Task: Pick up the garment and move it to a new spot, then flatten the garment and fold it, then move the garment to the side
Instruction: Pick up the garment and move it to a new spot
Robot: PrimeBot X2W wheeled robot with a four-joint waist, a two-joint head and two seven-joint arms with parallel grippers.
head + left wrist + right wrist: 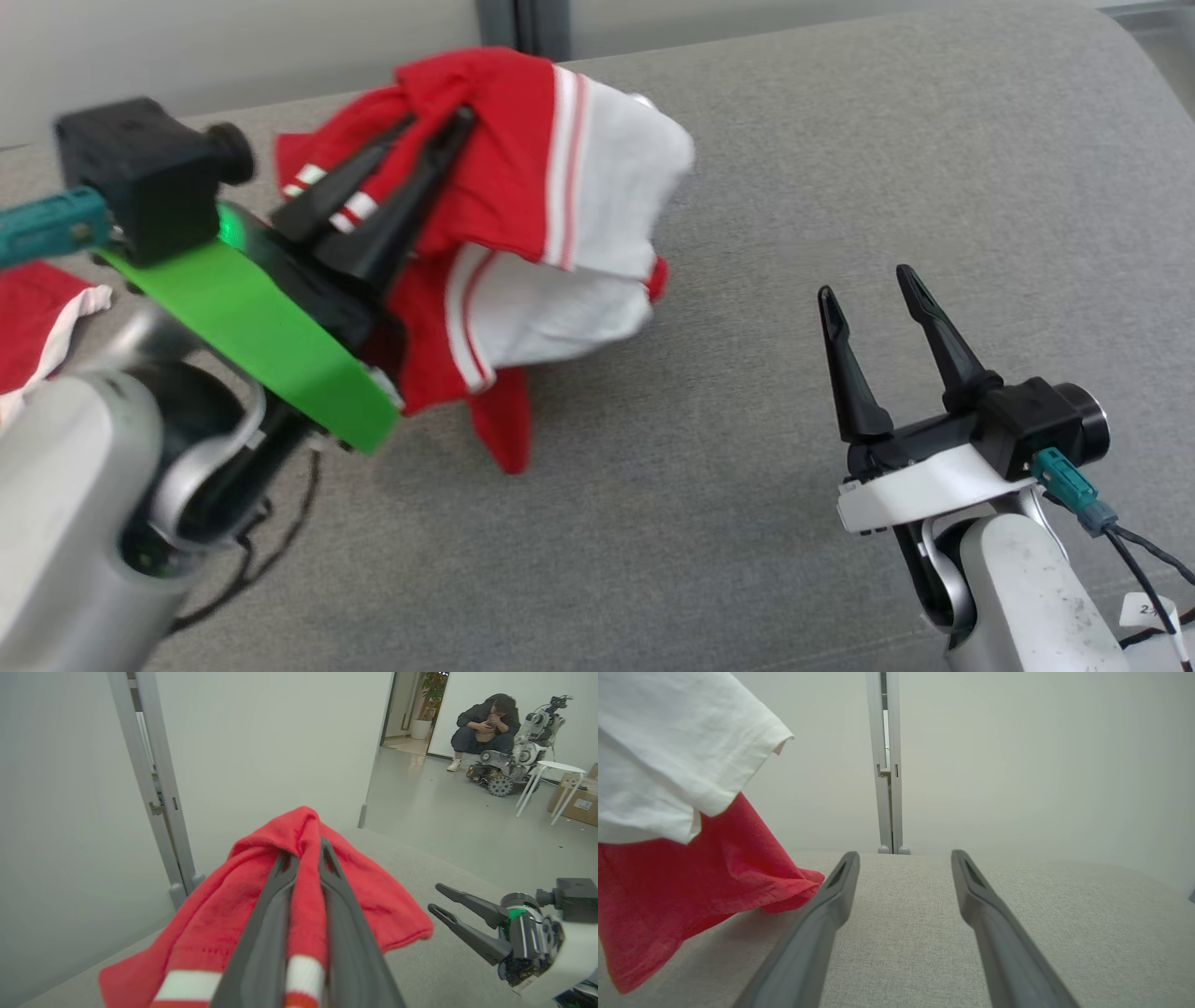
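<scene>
The garment [523, 215] is red and white with striped trim, and it hangs bunched above the grey cushion. My left gripper [439, 126] is shut on a red fold of it near the top, lifting it off the surface. In the left wrist view the red cloth [303, 877] is pinched between the two dark fingers. My right gripper [868, 285] stands open over the cushion to the right, apart from the garment, nothing between its fingers. From the right wrist view the garment [682, 826] hangs at the left, its red hem trailing near the left finger.
The grey cushion surface [840, 187] spreads wide under both arms. Another piece of red and white cloth [37, 317] lies at the far left edge. A pale wall with a grey post [887, 765] stands behind. A crouching person [486, 723] and another robot [523, 756] are far off.
</scene>
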